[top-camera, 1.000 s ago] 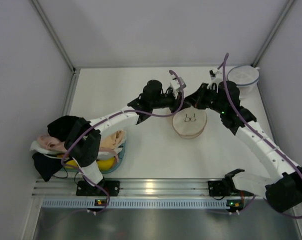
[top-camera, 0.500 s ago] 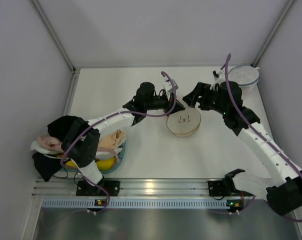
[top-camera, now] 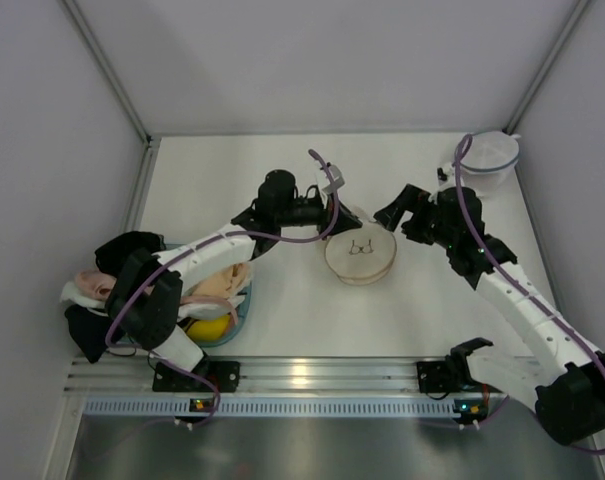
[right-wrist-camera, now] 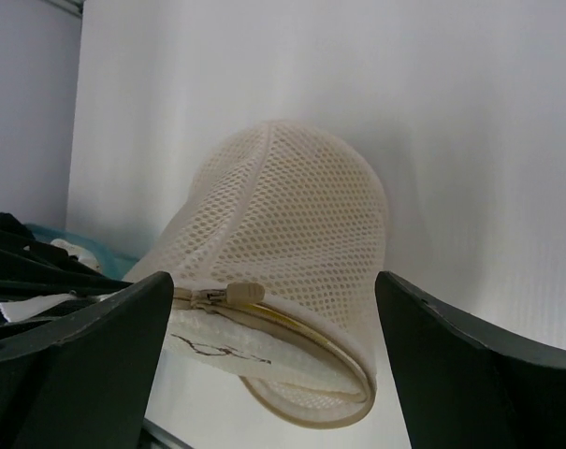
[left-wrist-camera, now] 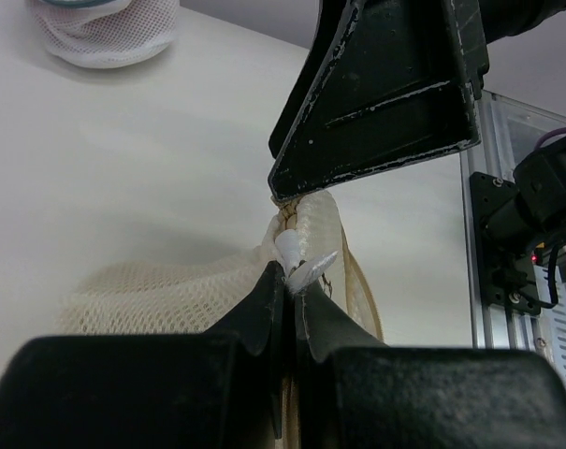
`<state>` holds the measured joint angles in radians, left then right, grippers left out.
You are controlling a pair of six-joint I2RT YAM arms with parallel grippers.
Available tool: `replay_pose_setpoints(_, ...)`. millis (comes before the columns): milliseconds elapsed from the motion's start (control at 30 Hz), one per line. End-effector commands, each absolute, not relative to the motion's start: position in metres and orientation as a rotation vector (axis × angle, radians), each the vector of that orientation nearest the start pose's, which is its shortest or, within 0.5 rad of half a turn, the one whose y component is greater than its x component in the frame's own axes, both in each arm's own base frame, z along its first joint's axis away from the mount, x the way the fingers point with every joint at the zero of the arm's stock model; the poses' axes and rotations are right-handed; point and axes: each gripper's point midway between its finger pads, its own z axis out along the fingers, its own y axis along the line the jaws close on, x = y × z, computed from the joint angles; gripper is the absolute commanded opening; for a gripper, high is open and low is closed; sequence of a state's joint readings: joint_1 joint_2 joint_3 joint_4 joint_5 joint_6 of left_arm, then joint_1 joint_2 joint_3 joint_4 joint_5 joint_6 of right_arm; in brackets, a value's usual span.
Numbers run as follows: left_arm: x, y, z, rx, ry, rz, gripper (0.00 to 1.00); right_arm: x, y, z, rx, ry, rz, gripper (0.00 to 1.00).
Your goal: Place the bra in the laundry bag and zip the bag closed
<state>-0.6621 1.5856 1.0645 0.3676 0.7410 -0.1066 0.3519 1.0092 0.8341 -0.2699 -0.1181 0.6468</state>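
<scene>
1. Anchoring the rim looks like the job in hand. My judgement is that the zip is being worked open, with the left gripper (left-wrist-camera: 290, 279) fixing the bag while the other goes for the slider. To do it well, pinch firm and low and pull against the slider's travel so the mesh is taut. The free fingers should take only the zip slider (right-wrist-camera: 228, 295), not the mesh under it, and run it round the rim in an arc rather than a straight tug
2. State of the left gripper: jaws closed, clamped on a small white tab (left-wrist-camera: 292, 254) at the edge of the laundry bag (top-camera: 360, 258), nothing else in the grip
3. State of the right gripper (right-wrist-camera: 273, 281): jaws spread wide and empty, one finger to each side of the bag in its wrist view, no contact that I can see
4. Bag hangs above the table (top-camera: 302, 320) between the two grippers, marked lid up. How far the zip is undone cannot be read
5. The bra (top-camera: 210, 328) is mustard yellow and sits in the basket (top-camera: 244, 305) at near left under pale garments (top-camera: 227, 280), well apart from the bag. Not yet loaded
6. A blue-rimmed bag (top-camera: 487, 160) stands at far right, not involved
</scene>
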Motion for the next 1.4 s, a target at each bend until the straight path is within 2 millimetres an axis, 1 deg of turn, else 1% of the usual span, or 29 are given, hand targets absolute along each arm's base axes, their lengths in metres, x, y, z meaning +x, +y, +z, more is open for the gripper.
replay_pose_setpoints(0, 0.278, -0.374, 0.264, 1.042, 1.39, -1.179, 0.0, 0.309, 0.173, 0.238, 0.283, 1.986, 0.886, 0.9)
replay_pose_setpoints(67, 0.276, -0.374, 0.26, 1.048, 1.402, -1.161, 0.0, 0.306, 0.174, 0.238, 0.312, 1.966, 0.924, 0.91)
replay_pose_setpoints(100, 0.276, -0.374, 0.253, 1.053, 1.424, -1.159, 0.0, 0.305, 0.175, 0.234, 0.344, 1.958, 0.955, 0.91)
replay_pose_setpoints(133, 0.275, -0.374, 0.252, 1.059, 1.423, -1.153, 0.0, 0.302, 0.175, 0.235, 0.359, 1.941, 0.974, 0.91)
replay_pose_setpoints(167, 0.273, -0.375, 0.25, 1.061, 1.427, -1.152, 0.0, 0.301, 0.175, 0.233, 0.371, 1.936, 0.987, 0.91)
replay_pose_setpoints(200, 0.271, -0.375, 0.247, 1.065, 1.431, -1.152, 0.0, 0.3, 0.175, 0.226, 0.402, 1.937, 1.004, 0.91)
replay_pose_setpoints(233, 0.27, -0.375, 0.247, 1.067, 1.43, -1.15, 0.0, 0.3, 0.175, 0.23, 0.409, 1.91, 1.017, 0.91)
replay_pose_setpoints(267, 0.27, -0.375, 0.247, 1.067, 1.43, -1.147, 0.0, 0.299, 0.175, 0.222, 0.426, 1.917, 1.024, 0.9)
replay_pose_setpoints(333, 0.268, -0.376, 0.244, 1.075, 1.429, -1.147, 0.0, 0.3, 0.177, 0.218, 0.452, 1.915, 1.046, 0.9)
replay_pose_setpoints(367, 0.266, -0.376, 0.244, 1.079, 1.428, -1.149, 0.0, 0.299, 0.178, 0.212, 0.457, 1.925, 1.054, 0.88)
replay_pose_setpoints(433, 0.265, -0.376, 0.24, 1.084, 1.436, -1.147, 0.0, 0.3, 0.182, 0.216, 0.463, 1.9, 1.102, 0.86)
replay_pose_setpoints(533, 0.264, -0.377, 0.234, 1.09, 1.455, -1.139, 0.0, 0.299, 0.187, 0.215, 0.459, 1.9, 1.142, 0.79)
replay_pose_setpoints(567, 0.264, -0.378, 0.232, 1.091, 1.463, -1.135, 0.0, 0.299, 0.188, 0.216, 0.46, 1.9, 1.15, 0.73)
replay_pose_setpoints(633, 0.265, -0.379, 0.228, 1.096, 1.475, -1.117, 0.0, 0.298, 0.19, 0.219, 0.451, 1.903, 1.168, 0.64)
replay_pose_setpoints(667, 0.265, -0.379, 0.227, 1.098, 1.477, -1.111, 0.0, 0.296, 0.191, 0.219, 0.448, 1.905, 1.172, 0.55)
replay_pose_setpoints(733, 0.267, -0.38, 0.224, 1.097, 1.487, -1.1, 0.0, 0.295, 0.19, 0.222, 0.44, 1.902, 1.166, 0.49)
replay_pose_setpoints(767, 0.268, -0.381, 0.223, 1.096, 1.49, -1.098, 0.0, 0.294, 0.189, 0.22, 0.44, 1.916, 1.155, 0.42)
replay_pose_setpoints(833, 0.269, -0.382, 0.223, 1.097, 1.491, -1.099, 0.0, 0.292, 0.189, 0.218, 0.435, 1.928, 1.147, 0.38)
replay_pose_setpoints(867, 0.269, -0.383, 0.224, 1.099, 1.487, -1.101, 0.0, 0.291, 0.189, 0.216, 0.436, 1.936, 1.145, 0.33)
replay_pose_setpoints(933, 0.27, -0.383, 0.225, 1.098, 1.487, -1.099, 0.0, 0.291, 0.189, 0.213, 0.439, 1.944, 1.146, 0.27)
replay_pose_setpoints(967, 0.271, -0.384, 0.224, 1.095, 1.489, -1.097, 0.0, 0.291, 0.189, 0.212, 0.438, 1.945, 1.147, 0.22)
replay_pose_setpoints(1033, 0.271, -0.384, 0.222, 1.096, 1.493, -1.097, 0.0, 0.291, 0.19, 0.214, 0.431, 1.941, 1.148, 0.19)
replay_pose_setpoints(1133, 0.27, -0.384, 0.22, 1.098, 1.5, -1.097, 0.0, 0.292, 0.188, 0.214, 0.432, 1.943, 1.13, 0.03)
replay_pose_setpoints(1167, 0.269, -0.384, 0.22, 1.099, 1.501, -1.098, 0.0, 0.293, 0.186, 0.213, 0.437, 1.94, 1.117, 0.0)
replay_pose_setpoints(1367, 0.27, -0.384, 0.216, 1.112, 1.503, -1.075, 0.0, 0.294, 0.18, 0.221, 0.416, 1.93, 1.059, 0.0)
